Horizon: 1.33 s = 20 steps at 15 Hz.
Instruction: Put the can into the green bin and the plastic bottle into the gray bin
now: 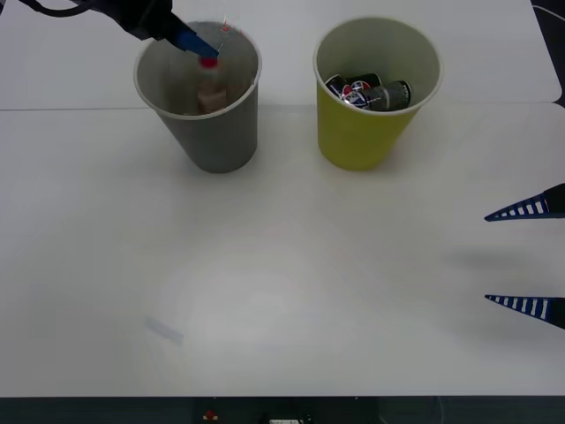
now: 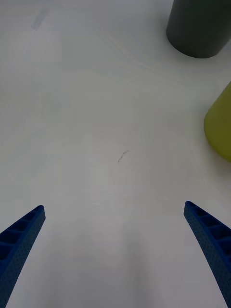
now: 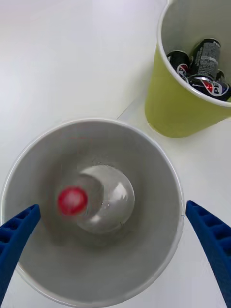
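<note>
The gray bin (image 1: 212,141) stands at the back left. Inside it the plastic bottle (image 1: 209,84) is falling with its red cap up, free of any finger. My left gripper (image 1: 207,37) hovers open just above the bin's mouth. In the left wrist view the bottle (image 3: 91,204) lies between the spread blue fingers (image 3: 17,236), well below them. The green bin (image 1: 357,132) stands to the right of the gray one, with a dark can (image 1: 371,93) lying among others inside. My right gripper (image 1: 528,258) waits open at the table's right edge.
The white table (image 1: 282,283) stretches wide in front of both bins. In the right wrist view the gray bin (image 2: 199,26) and the green bin (image 2: 221,125) sit far from the right gripper (image 2: 115,250). A faint smudge (image 1: 163,329) marks the near left.
</note>
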Each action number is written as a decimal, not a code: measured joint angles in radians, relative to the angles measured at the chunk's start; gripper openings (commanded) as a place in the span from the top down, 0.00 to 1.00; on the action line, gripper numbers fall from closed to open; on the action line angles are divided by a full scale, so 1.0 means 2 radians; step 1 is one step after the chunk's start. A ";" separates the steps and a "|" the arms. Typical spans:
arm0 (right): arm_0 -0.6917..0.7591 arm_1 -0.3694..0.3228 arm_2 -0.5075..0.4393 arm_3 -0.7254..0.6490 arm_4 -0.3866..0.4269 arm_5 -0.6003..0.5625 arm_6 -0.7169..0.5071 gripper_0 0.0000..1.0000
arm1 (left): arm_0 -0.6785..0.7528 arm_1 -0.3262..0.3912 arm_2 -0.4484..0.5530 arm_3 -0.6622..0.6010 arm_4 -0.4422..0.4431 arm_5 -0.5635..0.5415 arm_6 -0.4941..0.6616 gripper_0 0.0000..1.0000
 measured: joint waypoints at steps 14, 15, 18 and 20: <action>0.000 0.000 0.000 0.000 0.000 0.000 0.000 0.00 | 0.269 0.075 0.222 -0.063 0.222 0.000 -0.281 0.00; 0.000 0.000 0.000 0.000 0.000 0.000 0.000 0.00 | 0.294 0.079 0.236 -0.067 0.235 0.000 -0.308 0.00; 0.000 0.000 0.000 0.000 0.000 0.000 0.000 0.00 | 0.372 0.085 0.282 -0.091 0.264 0.000 -0.386 0.00; 0.000 0.000 0.000 0.000 0.000 0.000 0.000 0.00 | 0.422 0.087 0.307 -0.107 0.285 0.000 -0.425 0.00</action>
